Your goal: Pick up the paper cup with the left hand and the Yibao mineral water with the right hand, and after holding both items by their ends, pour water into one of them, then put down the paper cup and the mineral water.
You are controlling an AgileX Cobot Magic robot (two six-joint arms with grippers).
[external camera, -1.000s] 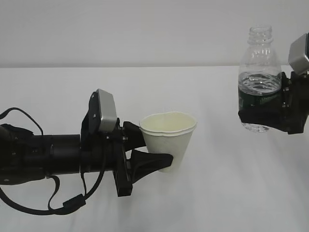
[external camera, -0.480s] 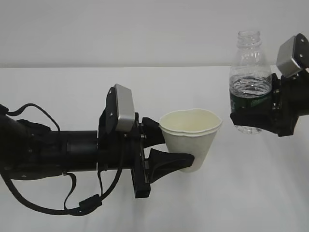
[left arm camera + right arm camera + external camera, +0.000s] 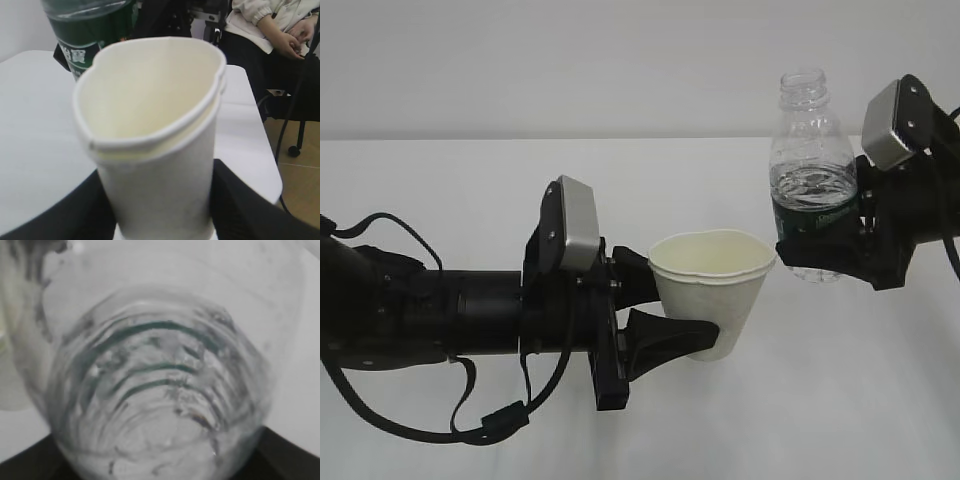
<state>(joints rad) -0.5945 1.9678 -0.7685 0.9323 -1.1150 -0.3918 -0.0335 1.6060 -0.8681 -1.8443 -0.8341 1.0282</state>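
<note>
My left gripper (image 3: pixel 665 320) is shut on the lower part of the white paper cup (image 3: pixel 710 290) and holds it upright above the table. The cup's rim is squeezed out of round and its cream inside is empty in the left wrist view (image 3: pixel 150 125), black fingers (image 3: pixel 240 205) on both sides. My right gripper (image 3: pixel 820 255) is shut on the lower half of the Yibao mineral water bottle (image 3: pixel 810 170), upright, capless, just right of and above the cup's rim. The bottle's ribbed body fills the right wrist view (image 3: pixel 160 390). Its green label shows behind the cup (image 3: pixel 90 35).
A white table (image 3: pixel 840 400) lies under both arms with a pale wall behind. A seated person (image 3: pixel 270 35) and a chair stand beyond the table's far edge in the left wrist view.
The left arm carried the cup right and slightly up, then held still. The right gripper moved the bottle left and down until it stands next to the cup's rim.
</note>
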